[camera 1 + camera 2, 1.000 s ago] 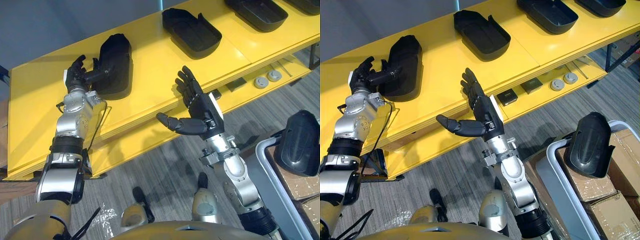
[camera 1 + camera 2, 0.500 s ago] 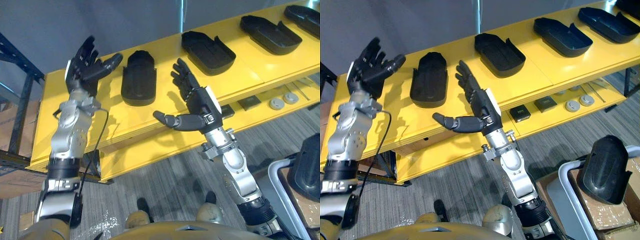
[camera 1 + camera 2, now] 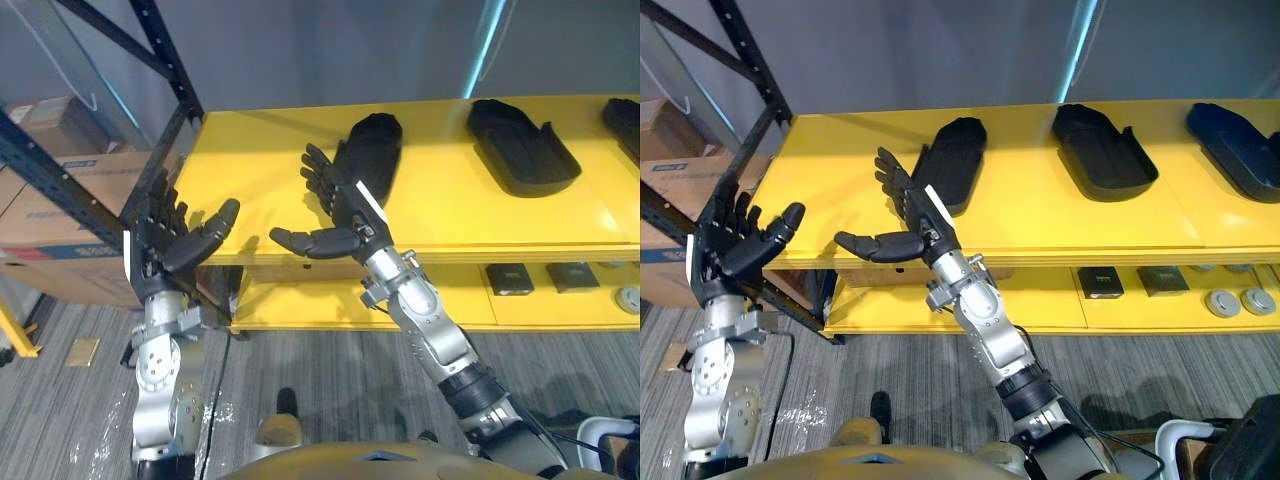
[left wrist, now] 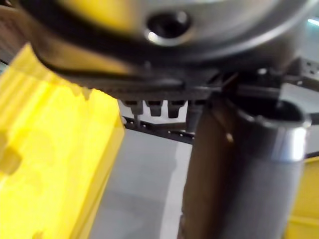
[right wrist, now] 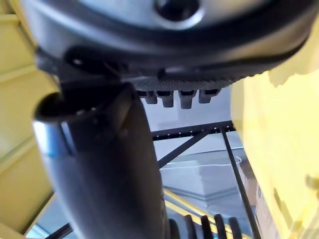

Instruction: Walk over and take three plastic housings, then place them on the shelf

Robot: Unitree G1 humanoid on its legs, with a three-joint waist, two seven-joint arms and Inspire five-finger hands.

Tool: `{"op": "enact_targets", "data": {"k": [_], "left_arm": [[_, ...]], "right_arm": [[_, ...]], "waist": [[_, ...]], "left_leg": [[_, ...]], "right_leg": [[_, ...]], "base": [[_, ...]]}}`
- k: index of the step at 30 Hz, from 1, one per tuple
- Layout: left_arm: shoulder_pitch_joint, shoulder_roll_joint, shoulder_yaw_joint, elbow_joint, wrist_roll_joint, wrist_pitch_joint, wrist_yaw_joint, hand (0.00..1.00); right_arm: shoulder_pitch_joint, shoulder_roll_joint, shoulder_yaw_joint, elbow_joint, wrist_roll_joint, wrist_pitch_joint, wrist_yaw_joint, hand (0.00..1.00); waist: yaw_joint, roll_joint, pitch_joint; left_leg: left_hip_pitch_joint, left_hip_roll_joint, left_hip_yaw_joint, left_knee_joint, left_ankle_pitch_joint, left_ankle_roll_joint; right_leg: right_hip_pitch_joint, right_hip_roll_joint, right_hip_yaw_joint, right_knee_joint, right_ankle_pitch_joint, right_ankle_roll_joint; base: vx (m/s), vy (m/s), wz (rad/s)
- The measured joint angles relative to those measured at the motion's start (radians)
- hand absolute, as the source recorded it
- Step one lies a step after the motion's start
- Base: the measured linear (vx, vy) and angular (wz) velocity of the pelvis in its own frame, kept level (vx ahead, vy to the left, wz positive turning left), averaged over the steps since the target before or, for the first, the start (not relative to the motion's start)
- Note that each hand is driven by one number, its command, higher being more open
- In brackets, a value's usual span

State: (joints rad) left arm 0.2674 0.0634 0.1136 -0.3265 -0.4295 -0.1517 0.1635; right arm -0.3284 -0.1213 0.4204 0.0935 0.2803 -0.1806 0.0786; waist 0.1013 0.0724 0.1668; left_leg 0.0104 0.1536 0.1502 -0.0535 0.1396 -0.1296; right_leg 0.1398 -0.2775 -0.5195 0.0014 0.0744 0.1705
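A yellow shelf (image 3: 1040, 215) runs across in front of me, a lower tier (image 3: 1060, 310) beneath it. Behind it stands a plain grey wall (image 3: 300, 50) with a pale streak of light (image 3: 487, 45). Far left I see a dark rack (image 3: 167, 60) and cardboard boxes (image 3: 60, 125). The near floor (image 3: 330, 390) is grey, striped.

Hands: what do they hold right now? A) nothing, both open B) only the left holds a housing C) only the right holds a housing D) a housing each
A: left hand and right hand are open and empty; the black housings lie on the yellow shelf.
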Motion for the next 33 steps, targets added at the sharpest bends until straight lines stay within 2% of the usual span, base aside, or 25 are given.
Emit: {"op": "enact_targets", "data": {"k": [4, 9, 14, 20, 23, 28, 33], "left_arm": [[0.061, -0.019, -0.024, 0.0, -0.017, -0.008, -0.023, 1.0], [0.103, -0.029, -0.038, -0.036, -0.042, -0.031, -0.039, 1.0], [0.109, -0.035, -0.048, -0.039, -0.074, -0.067, -0.06, 1.0], [0.126, -0.047, -0.1, -0.038, -0.075, -0.074, -0.065, 1.0], [0.124, -0.047, -0.135, -0.038, -0.079, -0.083, -0.065, 1.0], [0.122, -0.047, -0.174, -0.035, -0.079, -0.087, -0.062, 1.0], [0.118, -0.046, -0.187, -0.034, -0.079, -0.087, -0.057, 1.0]], "right_arm": [[-0.1, 0.037, 0.024, 0.069, 0.001, 0.006, -0.036, 1.0], [-0.192, 0.106, 0.023, 0.235, 0.001, 0.035, -0.151, 1.0], [-0.235, 0.134, 0.018, 0.396, 0.022, 0.114, -0.291, 1.0], [-0.296, 0.14, -0.028, 0.486, 0.02, 0.131, -0.436, 1.0], [-0.327, 0.161, -0.078, 0.484, 0.013, 0.128, -0.535, 1.0], [-0.315, 0.162, -0.076, 0.482, -0.059, 0.127, -0.614, 1.0], [-0.303, 0.164, -0.075, 0.445, -0.08, 0.127, -0.646, 1.0]], "waist": [[0.025, 0.003, -0.001], [0.057, 0.016, -0.002], [0.087, 0.052, 0.0], [0.09, 0.056, 0.002], [0.088, 0.07, 0.01], [0.083, 0.077, 0.017], [0.079, 0.081, 0.034]], "left_leg": [[0.0, -0.003, -0.036, -0.019, 0.013, -0.005], [-0.008, -0.008, -0.073, -0.026, 0.025, -0.006], [-0.024, -0.021, -0.095, -0.028, 0.033, -0.005], [-0.037, -0.027, -0.096, -0.024, 0.043, 0.007], [-0.037, -0.024, -0.089, -0.023, 0.042, 0.007], [-0.037, -0.022, -0.079, -0.022, 0.039, 0.005], [-0.037, -0.022, -0.063, -0.021, 0.033, 0.005]], "right_leg": [[0.014, -0.002, -0.038, 0.018, -0.013, -0.001], [0.019, -0.011, -0.076, 0.055, -0.037, 0.003], [0.009, -0.029, -0.097, 0.087, -0.054, 0.01], [-0.006, -0.037, -0.096, 0.096, -0.055, 0.011], [-0.018, -0.04, -0.083, 0.111, -0.062, 0.009], [-0.038, -0.046, -0.069, 0.14, -0.08, 0.01], [-0.059, -0.053, -0.049, 0.155, -0.083, 0.008]], "base": [[-0.04, 0.0, 0.27], [-0.03, -0.007, 0.23], [-0.04, 0.002, 0.16], [-0.01, -0.002, 0.0], [-0.04, -0.016, -0.07], [-0.05, -0.016, -0.07], [-0.03, -0.01, -0.09]]}}
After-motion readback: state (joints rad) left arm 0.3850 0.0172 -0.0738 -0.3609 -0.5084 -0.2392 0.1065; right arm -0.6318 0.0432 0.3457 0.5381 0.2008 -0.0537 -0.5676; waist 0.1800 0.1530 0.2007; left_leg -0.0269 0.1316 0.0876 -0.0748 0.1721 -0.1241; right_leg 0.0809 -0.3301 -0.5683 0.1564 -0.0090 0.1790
